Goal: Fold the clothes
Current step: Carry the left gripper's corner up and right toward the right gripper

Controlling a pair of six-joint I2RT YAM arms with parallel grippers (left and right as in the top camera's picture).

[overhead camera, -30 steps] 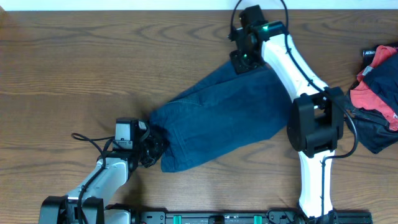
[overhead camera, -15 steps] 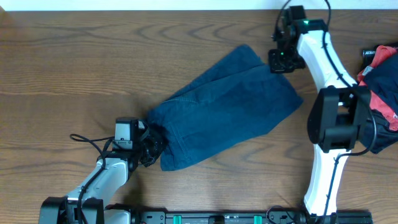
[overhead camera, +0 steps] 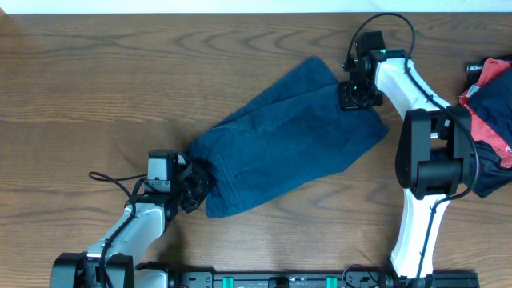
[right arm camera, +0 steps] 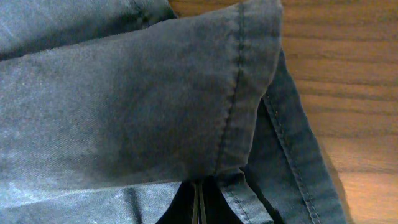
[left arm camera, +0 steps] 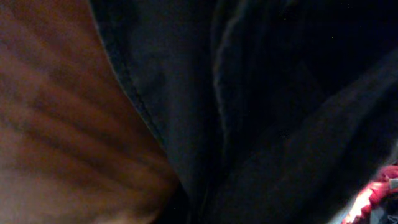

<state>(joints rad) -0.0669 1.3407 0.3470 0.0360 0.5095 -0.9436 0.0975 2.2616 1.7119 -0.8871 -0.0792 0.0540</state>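
The dark navy shorts point(overhead camera: 280, 148) lie slantwise on the wooden table, from lower left to upper right. My left gripper point(overhead camera: 196, 188) sits at their lower left end, where the cloth bunches into it. The left wrist view shows mostly dark fabric point(left arm camera: 261, 112) with a stitched hem, very close; its fingers are hidden. My right gripper point(overhead camera: 353, 96) is at the shorts' upper right edge. In the right wrist view the right gripper point(right arm camera: 199, 208) has its jaws pressed together, with the tips resting on the cloth by a folded hem point(right arm camera: 233, 93).
A pile of red and dark clothes point(overhead camera: 488, 108) lies at the table's right edge, beside the right arm's base. A bit of the red pile point(left arm camera: 379, 186) shows in the left wrist view. Bare wood point(overhead camera: 120, 88) lies left of the shorts and behind them.
The right gripper swung right, and the shorts' upper end came into view. It then came back slightly down-left onto the upper right edge. The left arm has not moved.
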